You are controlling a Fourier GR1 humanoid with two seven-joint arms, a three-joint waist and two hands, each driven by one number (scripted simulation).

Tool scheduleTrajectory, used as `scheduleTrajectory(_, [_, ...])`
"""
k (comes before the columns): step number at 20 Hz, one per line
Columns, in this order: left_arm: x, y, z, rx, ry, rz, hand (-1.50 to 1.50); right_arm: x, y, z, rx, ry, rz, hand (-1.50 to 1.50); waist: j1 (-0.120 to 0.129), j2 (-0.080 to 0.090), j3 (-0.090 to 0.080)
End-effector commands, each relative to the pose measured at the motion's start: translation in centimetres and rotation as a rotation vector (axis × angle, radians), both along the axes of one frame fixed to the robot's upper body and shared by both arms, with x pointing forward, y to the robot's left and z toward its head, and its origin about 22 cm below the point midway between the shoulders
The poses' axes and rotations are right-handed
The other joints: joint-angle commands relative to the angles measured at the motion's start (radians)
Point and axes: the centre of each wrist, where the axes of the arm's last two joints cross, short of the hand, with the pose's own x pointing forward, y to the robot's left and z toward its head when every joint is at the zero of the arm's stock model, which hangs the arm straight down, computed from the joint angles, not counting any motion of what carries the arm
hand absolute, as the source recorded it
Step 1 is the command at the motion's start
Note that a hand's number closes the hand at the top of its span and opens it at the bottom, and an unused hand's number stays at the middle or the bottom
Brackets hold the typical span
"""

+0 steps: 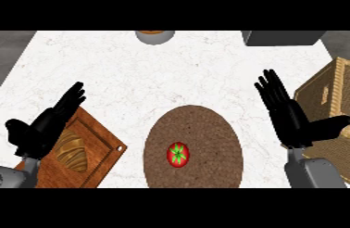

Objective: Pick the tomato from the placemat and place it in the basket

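Wicker basket [327,95], tomato [178,154] on placemat [205,129]

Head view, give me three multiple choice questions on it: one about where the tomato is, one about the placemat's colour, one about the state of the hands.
1. Where is the tomato?
A. on the round placemat
B. in the basket
C. on the cutting board

2. What colour is the placemat?
A. blue
B. brown
C. white

3. What is the state of the right hand and left hand?
A. both open, holding nothing
B. right shut on the tomato
C. left shut on the croissant

Key: 1 A, the tomato lies on the mat's lower left part. 2 B, the mat is speckled brown. 3 A, both hands show straight fingers, apart from the tomato.
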Motion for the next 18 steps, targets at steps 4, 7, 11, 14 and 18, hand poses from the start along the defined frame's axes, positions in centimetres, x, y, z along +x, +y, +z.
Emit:
scheduleTrajectory(4, [2.5,-2.5,3.6,0.029,-0.195,-0.068,0.0,3.7,6.5,4.4,-0.134,-0.154,0.479,1.5,0.047,0.019,-0.013])
scheduleTrajectory(7, [2.4,-4.0,3.7,0.0,-0.209,-0.141,0.0,2.6,11.3,9.1,-0.225,-0.489,0.871,1.5,0.091,0.003,-0.012])
scheduleTrajectory(11, [2.4,-4.6,3.2,0.01,-0.225,-0.096,0.0,-3.5,19.2,3.6,-0.128,-0.478,1.054,-1.5,0.025,0.01,-0.014])
scheduleTrajectory(14, [2.1,-3.9,2.2,0.023,-0.225,-0.054,0.0,-7.3,20.3,1.5,-0.24,-0.563,0.899,-1.5,-0.006,0.006,-0.014])
scheduleTrajectory(18, [2.6,-3.6,3.8,0.01,-0.207,-0.067,0.0,-5.5,19.1,4.6,-0.539,-0.604,0.698,-1.5,-0.016,0.002,-0.015])
